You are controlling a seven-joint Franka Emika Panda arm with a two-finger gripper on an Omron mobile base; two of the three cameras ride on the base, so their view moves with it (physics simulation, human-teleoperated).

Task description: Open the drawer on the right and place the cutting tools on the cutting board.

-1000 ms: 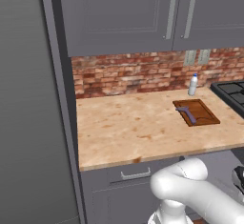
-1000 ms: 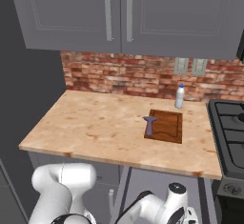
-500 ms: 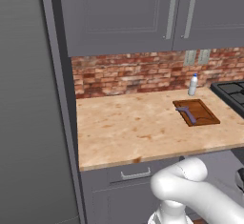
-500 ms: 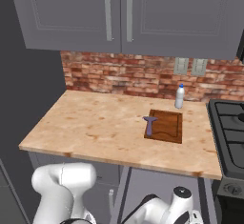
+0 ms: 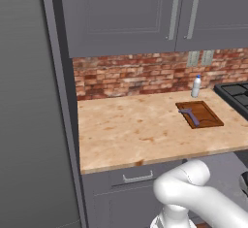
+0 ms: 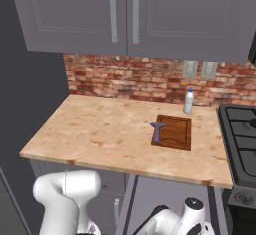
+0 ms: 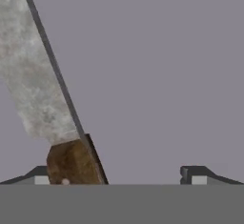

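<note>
In the hand view my gripper (image 7: 116,174) is open, its two fingertips far apart just above the plain grey inside of the drawer (image 7: 167,75). One of the cutting tools, a knife (image 7: 45,89) with a mottled silver blade and a dark brown handle, lies there; the handle sits just inside my left fingertip (image 7: 39,174), with no grip on it. The cutting board (image 5: 201,114) (image 6: 173,131) lies on the counter at the right, and a lilac-handled tool (image 5: 191,117) (image 6: 156,130) rests on its left part.
A small white bottle (image 5: 195,86) (image 6: 188,101) stands behind the board by the brick wall. A black stove (image 5: 237,93) (image 6: 242,139) borders the counter on the right. A smaller drawer front (image 5: 138,176) sits shut under the counter's left part. Wall cabinets hang above.
The arm's lower part has sunk slightly in the right base view. The board and the lilac tool have not moved.
</note>
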